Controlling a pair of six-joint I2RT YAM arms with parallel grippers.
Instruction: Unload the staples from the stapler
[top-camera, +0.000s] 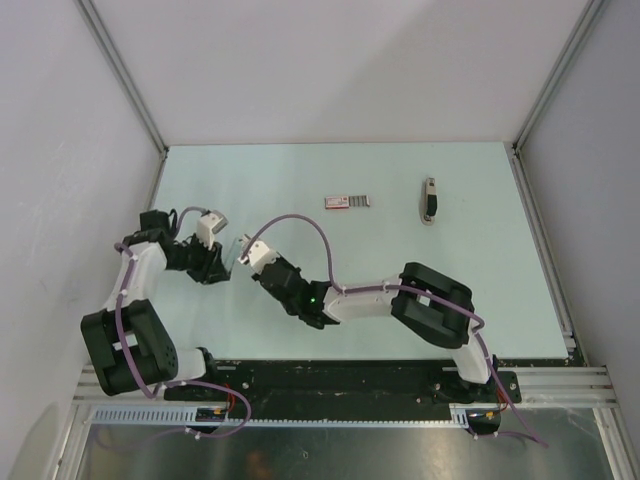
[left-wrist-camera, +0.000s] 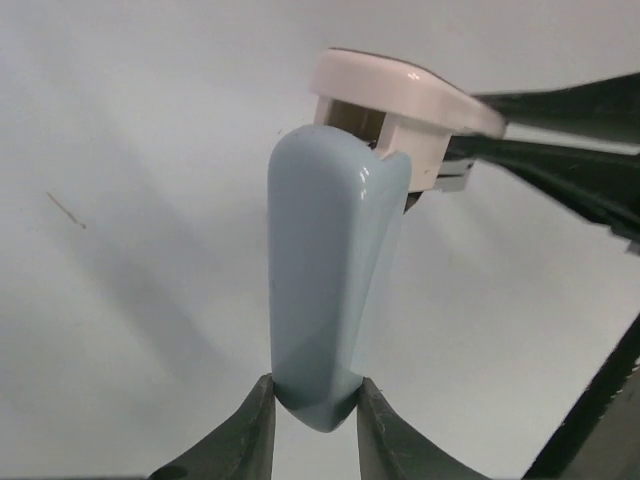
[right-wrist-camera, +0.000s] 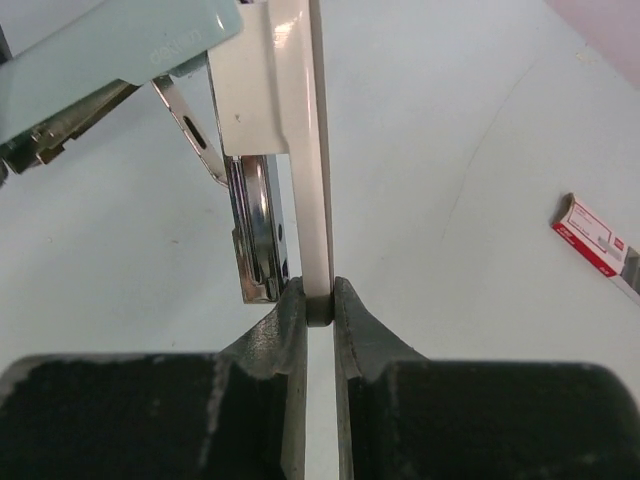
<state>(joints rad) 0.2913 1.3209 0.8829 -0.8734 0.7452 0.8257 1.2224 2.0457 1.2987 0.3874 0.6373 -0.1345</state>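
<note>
Opened pale-blue stapler (right-wrist-camera: 262, 110) held above the counter's (top-camera: 400, 280) near left: left pincer (left-wrist-camera: 315, 410) pinching its lid, right pincer (right-wrist-camera: 318, 300) its cream base. A slipping grip could drop it, scattering any staples, unseen here.

My left arm (top-camera: 128, 285) rises from its base at the near left, folds at the elbow and turns its wrist toward the right. On the left gripper (left-wrist-camera: 313, 398) the jaws are pressed on the narrow end of the pale blue stapler (left-wrist-camera: 315, 270), one finger on each side. My right arm (top-camera: 375, 298) lies low and stretches far to the left, the forearm pointing up-left. On the right gripper (right-wrist-camera: 320, 298) the jaws pinch the thin white plate of the same stapler. The two grippers are very near each other, tips almost facing.
</note>
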